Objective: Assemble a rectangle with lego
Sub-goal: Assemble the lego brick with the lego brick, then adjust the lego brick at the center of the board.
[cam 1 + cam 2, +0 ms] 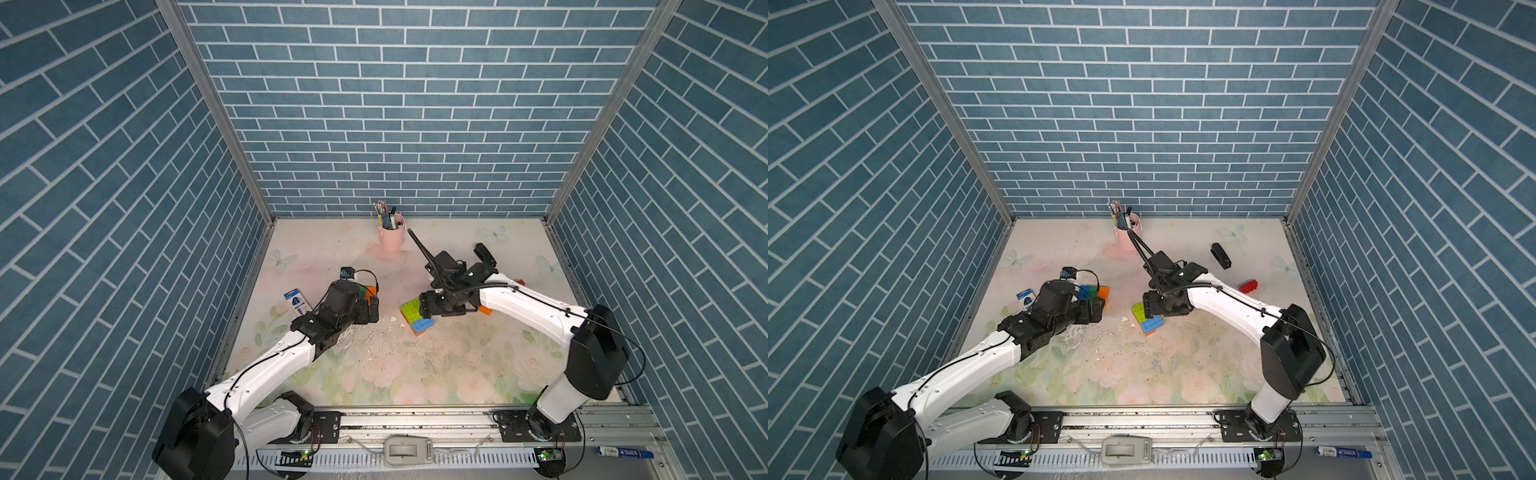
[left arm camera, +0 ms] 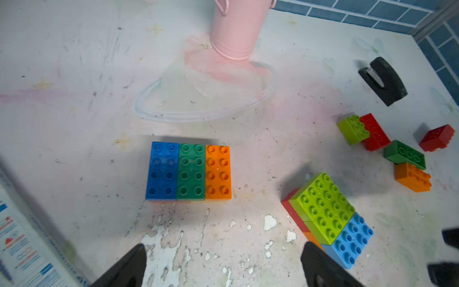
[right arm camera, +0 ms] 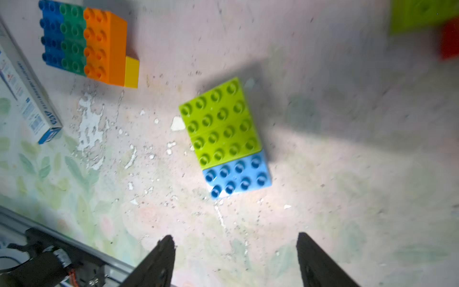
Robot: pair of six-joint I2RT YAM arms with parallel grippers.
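- The right arm's black fingers (image 3: 161, 261) stand apart with nothing between them. They hover over the two-layer slab of lime and light-blue studded plastic bricks (image 1: 413, 313), which lies on the flowered surface (image 1: 415, 374) just below the middle of a top view.
- The left arm's black fingers (image 2: 320, 266) are likewise spread wide and empty. They sit just beside the block of blue, green and orange studded bricks (image 1: 1102, 294), left of centre.
- The step in hand looks like taking hold of the slab. It lies skewed, so the wrist should turn until the fingers run parallel to its long edges.
- Closing low, across both layers, should keep the red and orange bricks underneath from peeling off.
- The cluster of loose lime, red, green and orange bricks (image 2: 404, 154) lies apart from the slab, so a straight descent looks unobstructed.
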